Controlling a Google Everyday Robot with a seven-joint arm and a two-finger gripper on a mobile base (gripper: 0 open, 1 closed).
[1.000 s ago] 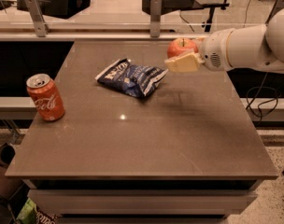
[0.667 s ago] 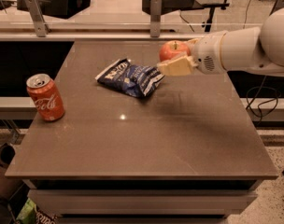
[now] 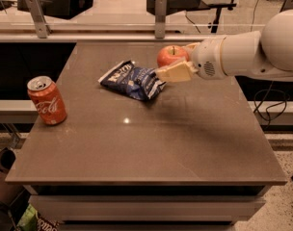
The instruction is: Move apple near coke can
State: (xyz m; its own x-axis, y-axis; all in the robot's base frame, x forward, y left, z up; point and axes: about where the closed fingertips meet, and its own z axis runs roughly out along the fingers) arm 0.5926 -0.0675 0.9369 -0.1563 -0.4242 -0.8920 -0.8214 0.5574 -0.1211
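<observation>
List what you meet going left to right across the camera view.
coke can → chip bag → apple, held in the air by the gripper, its fingers shut on it → white arm reaching in from the right edge.

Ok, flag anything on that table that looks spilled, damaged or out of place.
Nothing stands out. The coke can stands upright near the left edge of the table, the chip bag lies flat, and the gripper holds the apple aloft just right of it.
</observation>
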